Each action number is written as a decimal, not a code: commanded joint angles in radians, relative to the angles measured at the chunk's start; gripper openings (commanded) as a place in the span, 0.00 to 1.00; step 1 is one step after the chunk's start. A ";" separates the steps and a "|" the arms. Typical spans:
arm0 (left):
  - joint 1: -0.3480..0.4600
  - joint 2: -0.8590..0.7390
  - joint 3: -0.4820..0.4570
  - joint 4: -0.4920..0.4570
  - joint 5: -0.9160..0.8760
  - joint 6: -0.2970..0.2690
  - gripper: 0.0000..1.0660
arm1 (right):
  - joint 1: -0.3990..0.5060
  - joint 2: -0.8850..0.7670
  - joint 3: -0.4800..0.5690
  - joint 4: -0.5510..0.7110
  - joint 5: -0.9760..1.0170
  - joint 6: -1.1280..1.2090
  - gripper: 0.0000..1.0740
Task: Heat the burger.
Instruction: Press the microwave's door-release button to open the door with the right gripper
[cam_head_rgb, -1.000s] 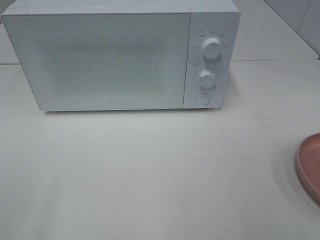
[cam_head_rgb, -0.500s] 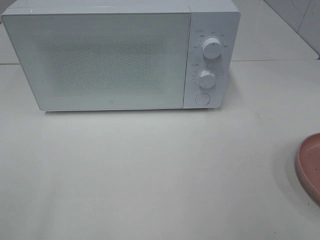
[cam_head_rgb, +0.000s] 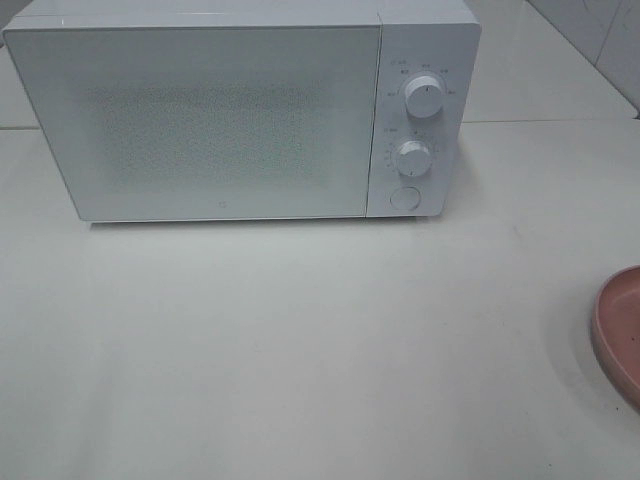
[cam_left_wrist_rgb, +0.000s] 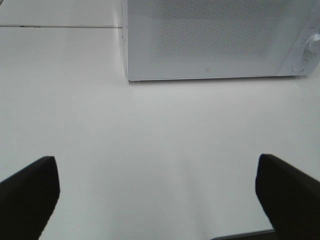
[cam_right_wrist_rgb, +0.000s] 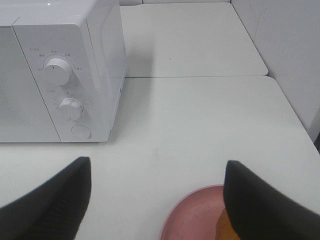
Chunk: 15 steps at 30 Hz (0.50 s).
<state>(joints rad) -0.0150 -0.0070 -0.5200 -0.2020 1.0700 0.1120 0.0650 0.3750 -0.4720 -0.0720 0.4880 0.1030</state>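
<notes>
The microwave (cam_head_rgb: 240, 110) stands shut on the counter (cam_head_rgb: 300, 340). The print around its two knobs (cam_head_rgb: 424, 97) and the small mark low on the door are too fine to read. Nothing in the high view has shifted over the last second. That view shows only the pink plate (cam_head_rgb: 620, 335) at its right edge. The right wrist view adds a golden-brown sliver of the burger (cam_right_wrist_rgb: 223, 229) on the plate, just beside one finger. The left claw (cam_left_wrist_rgb: 160, 200) and right claw (cam_right_wrist_rgb: 157, 190) both hang spread wide, holding nothing.
</notes>
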 joint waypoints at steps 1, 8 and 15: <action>0.005 -0.001 0.003 0.000 0.005 -0.002 0.94 | -0.001 0.079 0.007 0.000 -0.100 -0.004 0.66; 0.005 -0.001 0.003 0.000 0.005 -0.002 0.94 | -0.001 0.192 0.007 0.000 -0.221 -0.005 0.66; 0.005 -0.001 0.003 0.000 0.005 -0.002 0.94 | -0.001 0.338 0.007 0.000 -0.370 -0.005 0.66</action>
<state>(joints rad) -0.0150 -0.0070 -0.5200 -0.2020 1.0700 0.1120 0.0650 0.6720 -0.4690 -0.0720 0.1850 0.1030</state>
